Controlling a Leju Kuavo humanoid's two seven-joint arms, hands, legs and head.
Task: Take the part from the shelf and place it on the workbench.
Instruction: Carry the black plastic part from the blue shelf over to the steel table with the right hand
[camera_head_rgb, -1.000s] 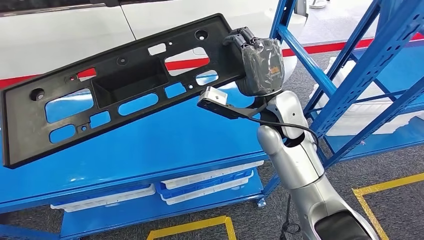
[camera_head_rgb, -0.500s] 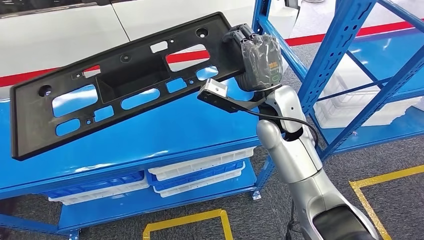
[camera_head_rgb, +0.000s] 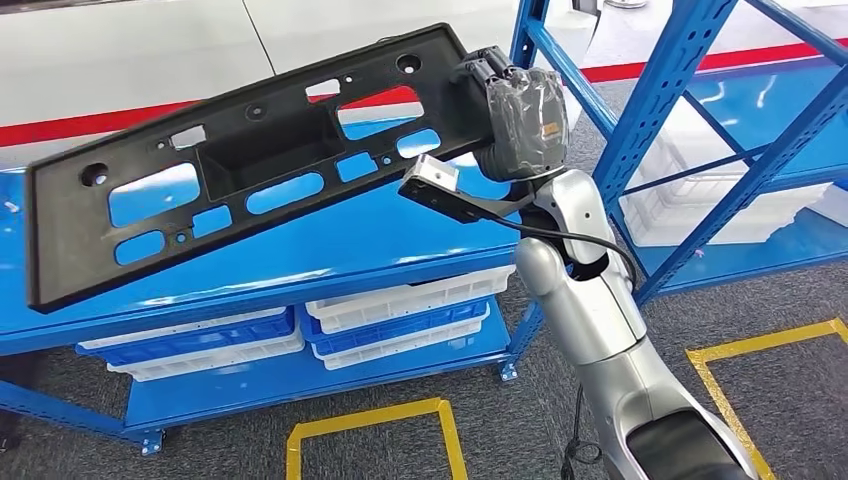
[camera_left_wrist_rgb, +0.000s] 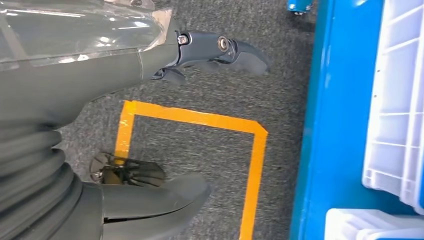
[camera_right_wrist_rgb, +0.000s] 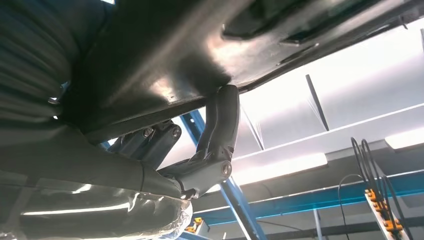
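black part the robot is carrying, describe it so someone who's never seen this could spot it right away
Start at the blue workbench that spans the left of the head view. Above it, tilted, hangs a long black part, held at its upper right end by the right hand. It is the only black panel here: a flat rectangular frame pierced with many cut-outs, unlike the white trays stacked below.

The part (camera_head_rgb: 250, 160) hangs over the workbench (camera_head_rgb: 300, 270), held at its right end by the right hand (camera_head_rgb: 515, 115). Trays (camera_head_rgb: 400, 315) lie beneath; a shelf (camera_head_rgb: 700, 150) stands right
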